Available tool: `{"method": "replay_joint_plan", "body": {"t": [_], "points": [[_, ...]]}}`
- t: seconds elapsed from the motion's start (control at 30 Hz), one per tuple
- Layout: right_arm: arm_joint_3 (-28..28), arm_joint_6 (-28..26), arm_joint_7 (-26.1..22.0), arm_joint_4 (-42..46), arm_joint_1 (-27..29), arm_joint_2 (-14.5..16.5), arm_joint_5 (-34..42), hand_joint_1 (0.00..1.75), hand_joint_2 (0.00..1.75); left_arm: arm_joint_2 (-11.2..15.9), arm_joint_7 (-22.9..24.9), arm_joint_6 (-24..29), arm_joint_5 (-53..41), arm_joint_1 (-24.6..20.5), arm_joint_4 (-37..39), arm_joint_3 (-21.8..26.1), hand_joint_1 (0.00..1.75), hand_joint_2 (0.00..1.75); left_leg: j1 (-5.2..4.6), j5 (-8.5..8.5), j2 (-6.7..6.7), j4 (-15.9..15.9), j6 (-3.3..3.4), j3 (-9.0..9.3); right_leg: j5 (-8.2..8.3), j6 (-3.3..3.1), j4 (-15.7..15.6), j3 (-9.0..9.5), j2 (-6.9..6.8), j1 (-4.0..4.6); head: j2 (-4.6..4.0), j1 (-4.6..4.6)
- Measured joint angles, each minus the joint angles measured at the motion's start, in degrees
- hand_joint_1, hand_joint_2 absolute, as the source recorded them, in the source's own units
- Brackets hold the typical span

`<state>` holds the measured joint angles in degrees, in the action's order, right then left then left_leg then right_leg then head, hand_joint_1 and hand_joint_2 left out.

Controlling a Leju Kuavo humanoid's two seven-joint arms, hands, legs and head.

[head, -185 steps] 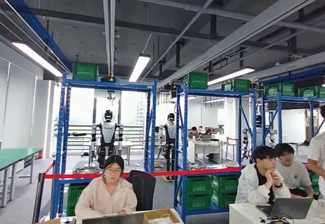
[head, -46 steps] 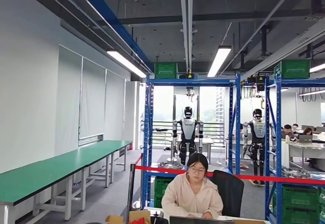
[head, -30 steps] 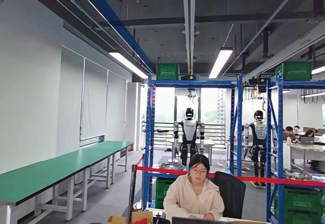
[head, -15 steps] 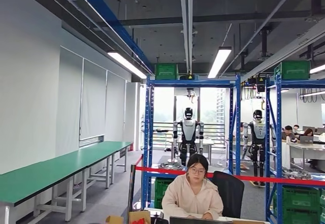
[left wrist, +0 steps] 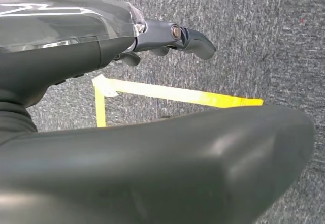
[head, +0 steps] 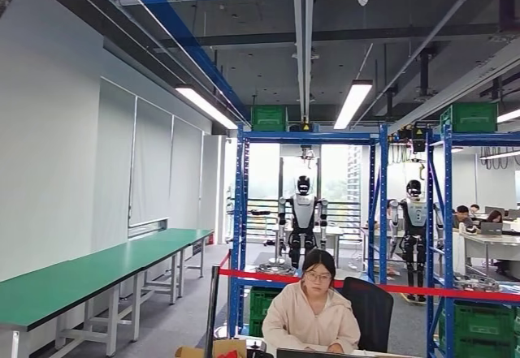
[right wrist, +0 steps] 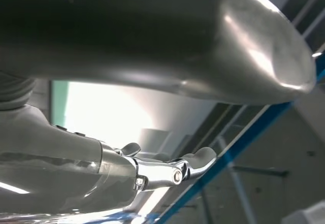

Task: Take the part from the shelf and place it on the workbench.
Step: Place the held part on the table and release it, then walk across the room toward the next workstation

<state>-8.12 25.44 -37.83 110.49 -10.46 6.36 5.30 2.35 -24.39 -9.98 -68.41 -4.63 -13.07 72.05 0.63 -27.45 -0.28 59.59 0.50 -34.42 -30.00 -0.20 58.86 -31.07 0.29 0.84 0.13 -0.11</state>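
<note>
Along the left wall I see the long green-topped workbench point(head: 92, 273), both hands empty with fingers extended, left hand point(left wrist: 168, 33) and right hand point(right wrist: 164, 170), the part unlocated, so walking risks clipping the seated person point(head: 316, 313).

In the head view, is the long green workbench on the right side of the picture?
No, the green workbench runs along the white wall on the left side, while the blue shelves stand at the centre and right.
</note>
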Motion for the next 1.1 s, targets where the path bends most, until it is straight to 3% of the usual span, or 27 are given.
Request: {"method": "replay_joint_plan", "body": {"t": [0.07, 0.13, 0.2, 0.27, 0.3, 0.33, 0.37, 0.47, 0.5, 0.6, 0.63, 0.67, 0.77, 0.8, 0.83, 0.87, 0.93, 1.0, 1.03, 1.1], "points": [[0.01, 0.3, 0.0, 1.02, 0.53, 0.24, 0.47, 0.0, 0.0, -0.01, 0.01, 0.13, 0.0, 0.06, 0.0, 0.04, 0.0, 0.0, 0.14, 0.45, 0.0, -0.12, -0.67, -0.18, 0.39, -0.34, -0.62, -0.03, 0.01, 0.21, 0.0, 0.0], [0.01, 0.63, 0.0, 1.68, 0.87, 0.55, 0.97, 0.0, 0.0, -0.02, 0.03, 0.2, 0.0, 0.14, 0.0, 0.1, 0.0, 0.0, 0.26, -0.55, -0.01, 0.44, -1.19, -0.5, 1.27, -0.95, -1.14, -0.34, -0.2, 0.06, 0.0, 0.0], [0.0, 0.95, -0.01, 2.1, 1.12, 0.95, 1.38, 0.0, 0.0, -0.02, 0.08, 0.25, 0.0, 0.17, 0.0, 0.16, 0.0, 0.0, 0.3, -4.63, 0.0, 4.41, -1.46, -1.81, 2.22, -1.49, -1.53, -1.07, -0.44, -0.14, 0.0, 0.0], [0.01, 1.16, -0.01, 2.3, 1.59, 1.14, 1.63, 0.0, 0.0, -0.03, 0.11, 0.28, 0.0, 0.17, 0.0, 0.2, 0.0, 0.0, 0.32, -9.13, 0.0, 10.91, -1.73, -3.54, 2.96, -1.69, -1.42, -2.19, -0.55, -0.1, 0.0, 0.0], [0.01, 1.27, -0.01, 2.34, 1.82, 1.17, 1.71, 0.0, 0.0, -0.03, 0.12, 0.28, 0.0, 0.19, 0.0, 0.22, 0.0, 0.0, 0.35, -10.18, 0.0, 13.01, -1.86, -3.74, 3.34, -1.65, -1.32, -2.83, -0.59, -0.09, 0.0, 0.0], [0.01, 1.39, 0.0, 2.38, 2.01, 1.18, 1.79, 0.0, 0.0, -0.03, 0.13, 0.28, 0.0, 0.2, 0.0, 0.23, 0.0, 0.0, 0.4, -10.24, 0.0, 13.34, -1.99, -3.09, 3.73, -1.56, -1.2, -3.49, -0.61, -0.1, 0.0, 0.0], [0.01, 1.52, 0.0, 2.45, 2.18, 1.19, 1.85, 0.0, 0.0, -0.02, 0.13, 0.28, 0.0, 0.2, 0.0, 0.23, 0.0, 0.0, 0.47, -9.38, 0.01, 11.55, -2.11, -1.41, 4.11, -1.39, -1.06, -4.13, -0.6, -0.15, 0.0, 0.0], [-0.13, 2.0, -0.08, 2.97, 2.56, 1.28, 2.02, 0.0, 0.0, -0.02, 0.14, 0.29, 0.0, 0.02, 0.0, 0.23, 0.0, 0.0, 0.56, -5.85, -0.07, 0.69, -2.16, 5.78, 5.06, -0.58, -0.27, -5.68, -0.56, -0.13, 0.0, -0.01], [-0.21, 2.16, -0.13, 3.17, 2.62, 1.34, 2.08, 0.0, 0.0, -0.03, 0.14, 0.29, 0.0, 0.01, 0.0, 0.24, 0.0, 0.0, 0.49, -5.33, -0.13, -1.25, -1.9, 6.82, 5.39, -0.28, 0.03, -6.06, -0.56, -0.11, 0.0, -0.01], [-0.41, 2.59, -0.34, 3.59, 2.95, 1.5, 2.41, 0.0, 0.0, -0.05, 0.29, 0.29, 0.0, 0.31, 0.0, 0.27, 0.0, 0.0, 0.17, -4.41, -0.11, -1.6, -0.57, 6.32, 6.4, 0.54, 0.27, -6.72, -0.47, -0.25, 0.0, 0.0], [-0.42, 2.67, -0.42, 3.69, 3.11, 1.51, 2.62, 0.0, 0.0, -0.08, 0.42, 0.31, 0.0, 0.38, 0.0, 0.28, 0.0, 0.0, 0.16, -3.91, 0.04, -1.59, -0.11, 5.93, 5.79, 0.83, 0.65, -7.0, -0.39, -0.34, 0.0, 0.0], [-0.42, 2.72, -0.5, 3.79, 3.25, 1.51, 2.84, 0.0, 0.0, -0.1, 0.53, 0.32, 0.0, 0.39, 0.0, 0.29, 0.0, 0.0, 0.19, -3.33, 0.21, -1.63, 0.37, 5.4, 4.16, 1.12, 1.91, -7.47, -0.31, -0.44, 0.0, 0.0], [-0.39, 2.79, -0.75, 3.88, 3.77, 1.51, 3.09, 0.0, 0.0, -0.12, 0.71, 0.37, 0.0, 0.37, 0.0, 0.3, 0.0, 0.0, -0.02, -1.74, 0.58, -1.64, 1.21, 3.52, -3.81, 1.77, 11.18, -9.49, -0.27, -0.77, 0.0, 0.0], [-0.35, 2.82, -0.91, 3.88, 4.02, 1.51, 3.09, 0.0, 0.0, -0.12, 0.74, 0.37, 0.0, 0.39, 0.0, 0.31, 0.0, 0.0, -0.15, -1.23, 0.66, -1.62, 1.29, 2.86, -5.12, 1.87, 14.16, -9.67, -0.27, -0.83, 0.0, 0.0], [-0.31, 2.85, -1.09, 3.88, 4.25, 1.51, 3.06, 0.0, 0.0, -0.12, 0.76, 0.38, 0.0, 0.4, 0.0, 0.31, 0.0, 0.0, -0.29, -0.71, 0.71, -1.6, 1.31, 2.17, -5.22, 1.9, 15.59, -9.11, -0.28, -0.85, 0.0, 0.0], [-0.26, 2.89, -1.25, 3.89, 4.41, 1.51, 3.04, 0.0, 0.0, -0.13, 0.76, 0.38, 0.0, 0.41, 0.0, 0.32, 0.0, 0.0, -0.42, -0.18, 0.73, -1.59, 1.3, 1.49, -4.32, 1.81, 15.05, -7.65, -0.26, -0.83, 0.0, 0.0], [-0.2, 3.1, -1.4, 4.04, 4.53, 1.52, 3.12, 0.0, 0.0, -0.16, 0.73, 0.37, -0.01, 0.42, 0.0, 0.32, 0.0, 0.0, -0.63, 0.79, 0.72, -1.58, 1.23, 0.35, -1.83, 1.11, 8.4, -2.11, -0.19, -0.58, 0.0, 0.0], [-0.19, 3.66, -1.31, 4.39, 4.43, 1.6, 3.86, 0.0, 0.0, -0.24, 0.61, 0.35, -0.02, 0.42, 0.0, 0.32, 0.0, 0.0, -0.76, 1.67, 0.73, -1.56, 0.9, -0.3, -1.4, 0.12, -0.03, 3.52, -0.23, -0.08, 0.0, 0.0], [-0.17, 3.97, -1.21, 4.53, 4.39, 1.63, 4.36, 0.0, 0.0, -0.28, 0.54, 0.34, -0.02, 0.42, 0.0, 0.32, 0.0, 0.0, -0.67, 2.13, 0.81, -1.59, 0.61, -0.52, -1.66, -0.2, -2.6, 5.02, -0.23, 0.2, 0.0, 0.0], [-0.04, 4.54, -0.97, 4.64, 4.36, 1.67, 5.34, 0.0, 0.0, -0.29, 0.43, 0.31, -0.02, 0.47, 0.0, 0.33, 0.0, 0.0, -0.41, 2.9, 1.0, -1.68, -0.08, -0.89, -1.43, -0.62, -4.4, 5.46, -0.18, 0.44, 0.01, 0.0]]}}
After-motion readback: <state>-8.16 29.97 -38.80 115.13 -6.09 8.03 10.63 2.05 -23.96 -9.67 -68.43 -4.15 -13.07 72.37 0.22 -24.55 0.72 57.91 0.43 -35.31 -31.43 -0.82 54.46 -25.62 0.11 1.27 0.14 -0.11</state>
